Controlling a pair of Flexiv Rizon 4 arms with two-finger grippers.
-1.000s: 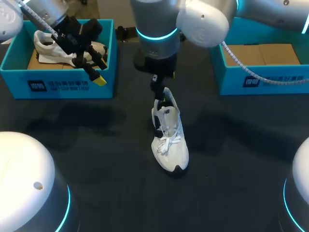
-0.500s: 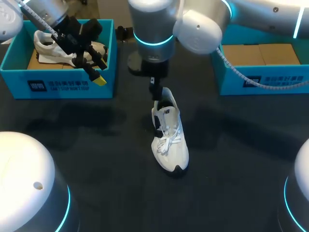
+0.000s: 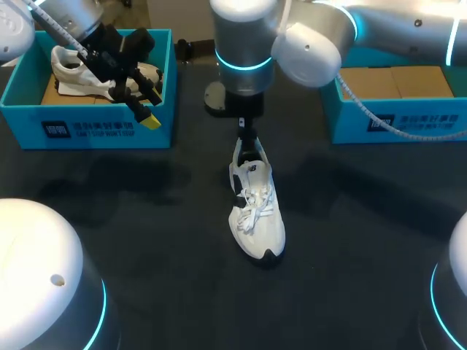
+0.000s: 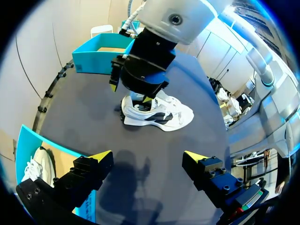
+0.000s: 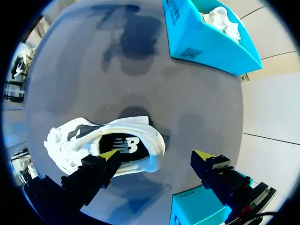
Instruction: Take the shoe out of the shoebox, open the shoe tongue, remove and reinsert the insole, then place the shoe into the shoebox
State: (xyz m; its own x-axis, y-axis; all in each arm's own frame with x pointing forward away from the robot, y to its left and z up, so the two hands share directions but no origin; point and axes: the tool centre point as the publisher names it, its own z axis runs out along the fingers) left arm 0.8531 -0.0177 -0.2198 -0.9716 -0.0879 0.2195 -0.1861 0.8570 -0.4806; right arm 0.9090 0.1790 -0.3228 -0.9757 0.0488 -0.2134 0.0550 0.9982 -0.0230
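Shoe [image 3: 255, 211] is laid on the table [image 3: 146, 219], heel under the right gripper [image 5: 155, 155] — long axis in line with its spread fingers. One tip is over the shoe's opening, the other beyond the heel. Left gripper [image 4: 147, 157], likewise spread, is well apart.

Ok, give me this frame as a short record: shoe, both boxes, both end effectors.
shoe: white lace-up sneaker, upright on the black table, outside both boxes
left box: left teal cardboard shoebox, second white shoe inside
right box: right teal cardboard shoebox, bare cardboard floor showing
left end effector: open, empty, over the left box's front corner
right end effector: open, at the sneaker's heel, not gripping
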